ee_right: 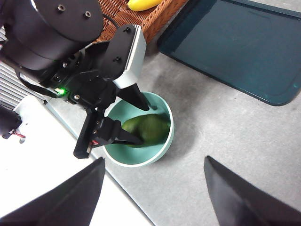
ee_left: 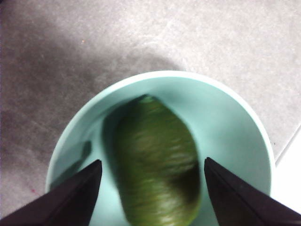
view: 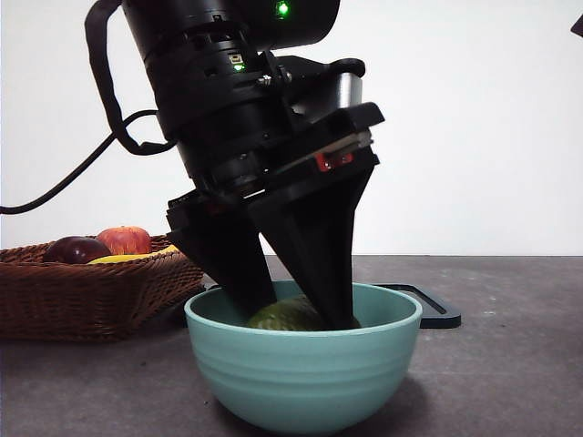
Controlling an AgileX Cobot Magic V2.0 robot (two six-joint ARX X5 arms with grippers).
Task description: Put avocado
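The avocado, dull dark green and oval, lies inside a mint-green bowl at the front of the table. My left gripper reaches down into the bowl. Its jaws are open and stand on either side of the fruit, with a gap showing on one side. The avocado looks blurred in the left wrist view. My right gripper hangs open high above the table, holding nothing.
A wicker basket stands left of the bowl with a red apple, a dark maroon fruit and a banana. A dark flat tray lies behind the bowl on the right.
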